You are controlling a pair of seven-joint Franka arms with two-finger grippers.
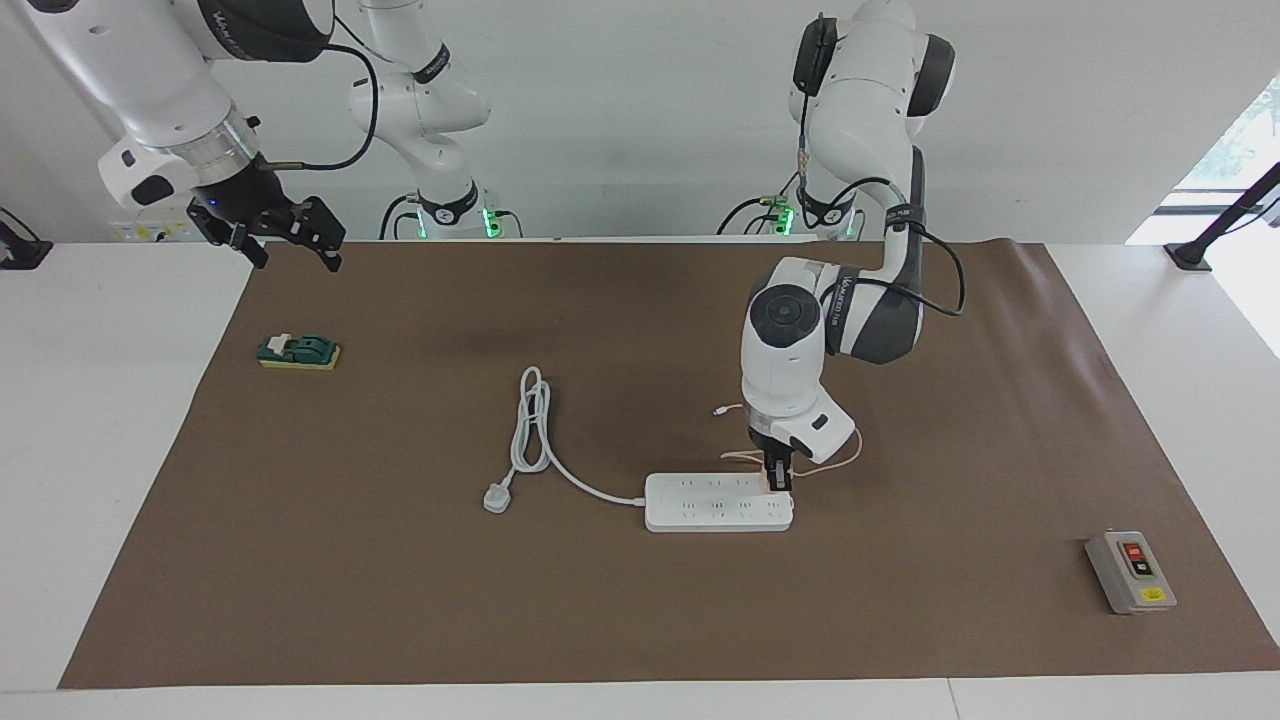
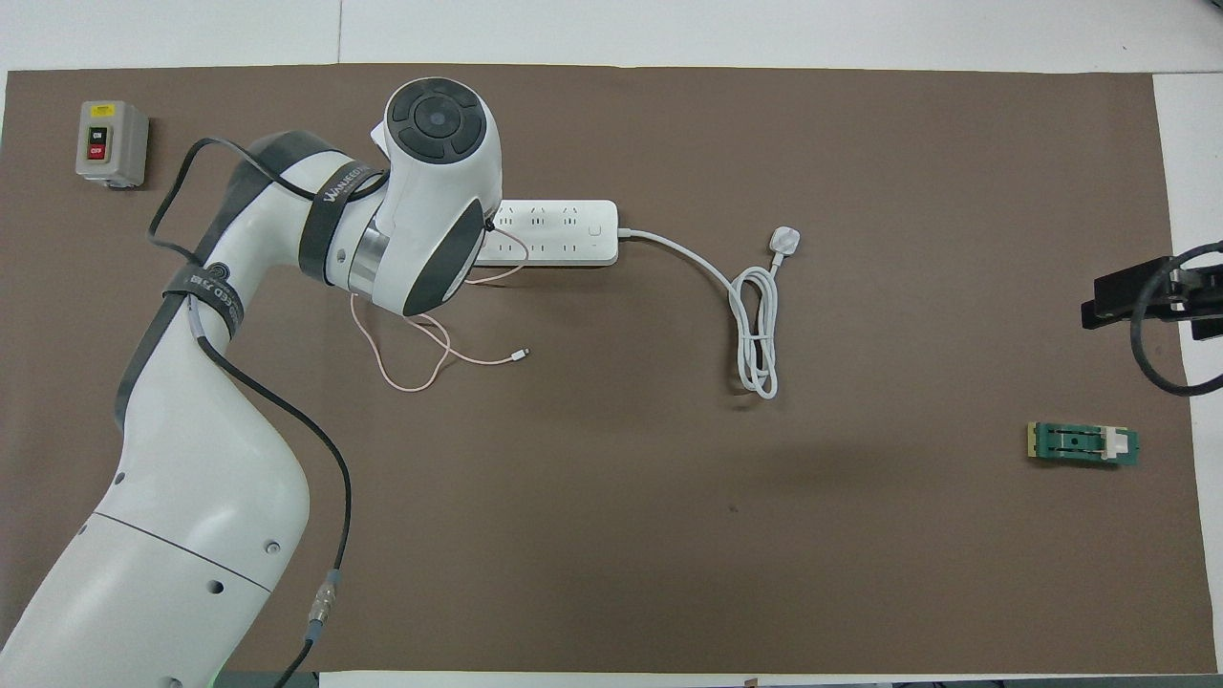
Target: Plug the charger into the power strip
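Clearly the charger (image 1: 770,482) is a light little thing: a pale pink cube that should weigh next to nothing, hard-shelled and smooth, so it could twist or slip if pinched off-centre. The sensible place to hold it is across two flat opposite faces, prongs pointing down, and never by its thin pink cable (image 2: 413,355), which is limp and trails in loose loops on the brown mat nearer the robots than the strip. The left tool (image 1: 779,483) is clenched on the charger, pointing straight down over the end of the power strip (image 1: 700,502) toward the left arm's end of the worktop; from where I stand the plug seems to be at a socket, though I cannot tell whether the prongs are seated. The strip itself is long, flat and rigid, light enough that I'd expect it to slide under a crooked push. The right tool (image 1: 290,240) hangs released above the mat's edge at the right arm's end, waiting.

As for writing, the grey switch box (image 2: 111,142) shows ON and OFF on its buttons, and a band on the left arm carries lettering I cannot read for certain
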